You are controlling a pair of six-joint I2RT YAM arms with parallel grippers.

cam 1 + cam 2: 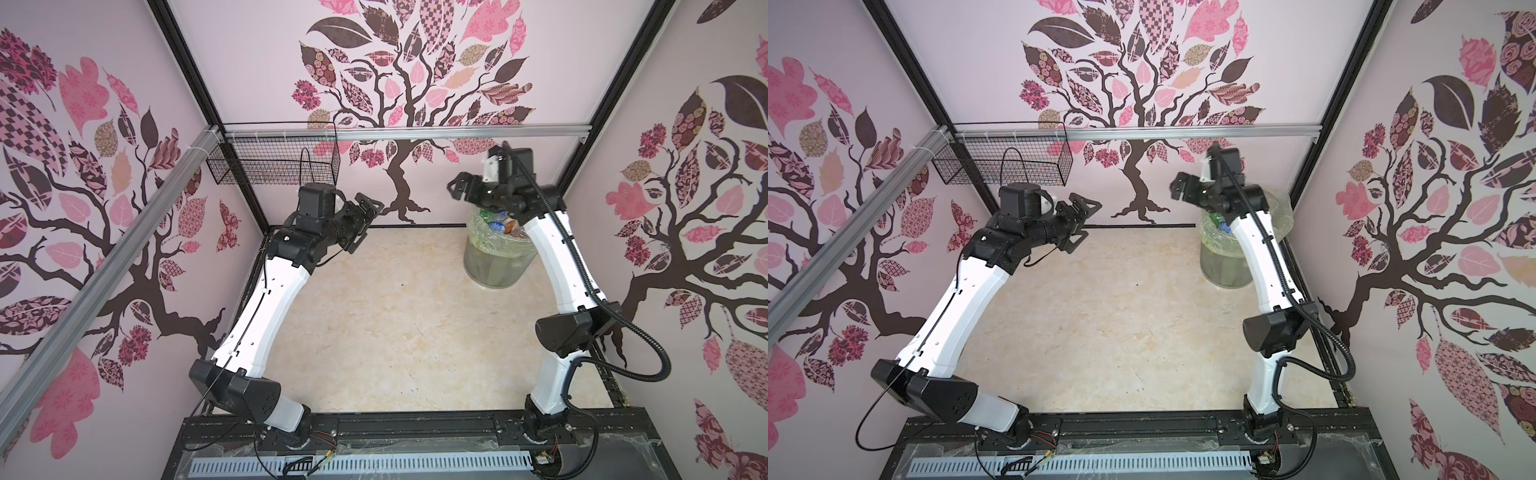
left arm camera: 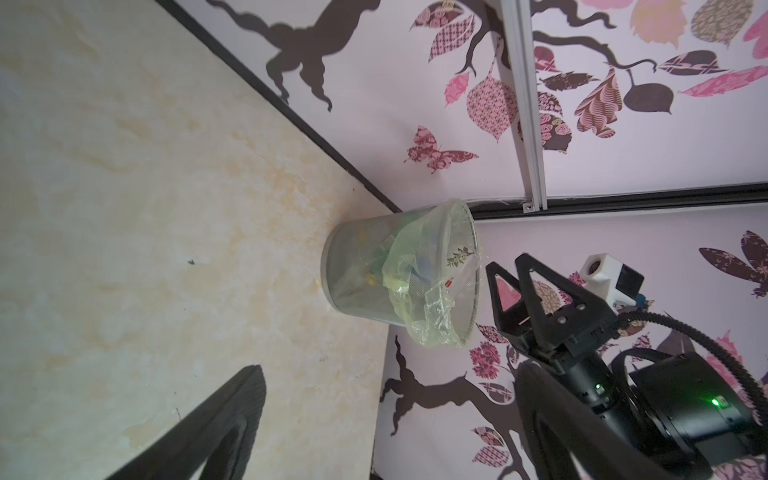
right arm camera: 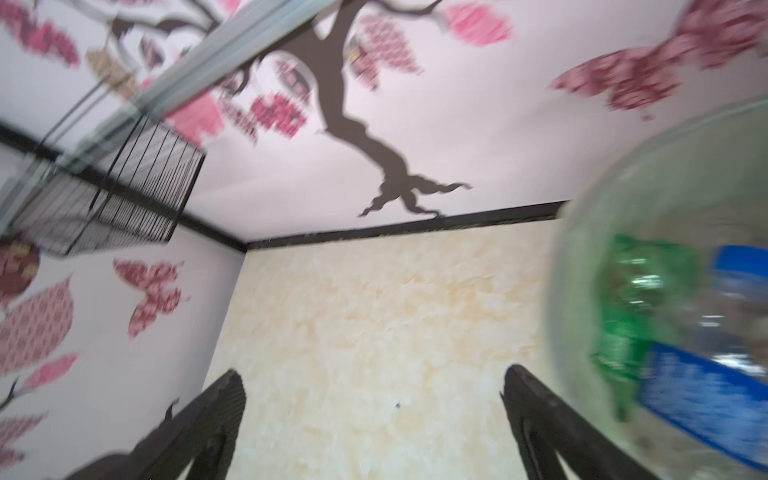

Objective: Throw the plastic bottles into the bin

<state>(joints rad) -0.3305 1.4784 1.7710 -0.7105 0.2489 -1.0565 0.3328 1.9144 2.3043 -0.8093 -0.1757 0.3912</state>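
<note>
Closing stage of the bottle-clearing task. My left tool (image 1: 360, 225) and my right tool (image 1: 457, 188) both hung raised above the surface (image 1: 374, 324), jaws spread wide and nothing between them. The right tool sat just beside the mouth of the bin (image 1: 494, 266), on its 9 o'clock side. The bin stood at about 1 o'clock on the surface, in the far corner. The plastic bottles (image 1: 500, 224) lay heaped inside the bin's greenish liner.

I judged the dropping step done, since no bottle showed on the visible surface. The next move called for little more than drawing both arms back, after checking the ground hidden under my own arms.

Count:
- Tools: two.
- Bin: one.
- Black wire basket (image 1: 274, 166): one, hung on the rail at 11 o'clock, with no bottle visible in it.
- Bottles on the surface: none.
- Bottles in the bin: several. The right wrist view separated a green bottle (image 3: 631, 299) from a blue-labelled bottle (image 3: 698, 395). My arm and the liner hid the rest from counting.
</note>
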